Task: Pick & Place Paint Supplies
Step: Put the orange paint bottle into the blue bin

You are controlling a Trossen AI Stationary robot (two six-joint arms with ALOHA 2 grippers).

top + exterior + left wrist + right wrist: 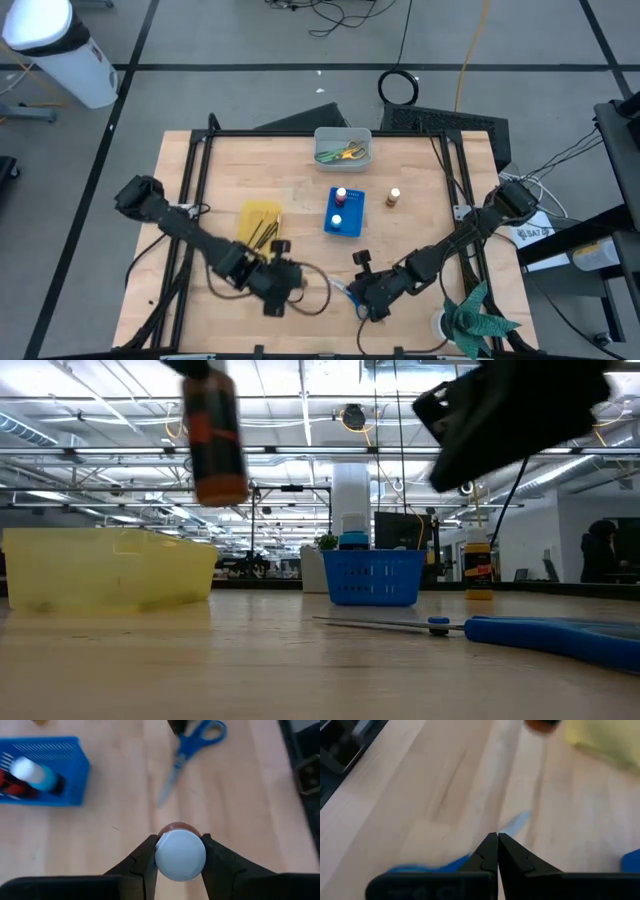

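My left gripper [276, 287] is shut on a tiny paint bottle [216, 445] with a pale top and a reddish-brown body, well above the table near its front. My right gripper [497, 840] is shut and empty, just above the blue-handled scissors [545, 632], which lie flat on the table. The blue tray [346, 226] holds two white-topped bottles. A white-topped bottle [394, 197] stands to its right. Thin dark brushes [262, 230] lie in the yellow tray. Green and yellow scissors [340, 153] lie in the grey bin. My left gripper pinches the bottle's round pale cap [164, 856] between its two fingers, one on each side. The fingers come from above, pointing down. The bottle hangs upright below them, lifted clear of the table.
The yellow tray [252, 212] is just beyond my left gripper, the blue tray at the table's middle, the grey bin [343, 134] at the far edge. A green cloth [478, 315] lies at the near right corner. Bare wood lies between the trays and the near edge.
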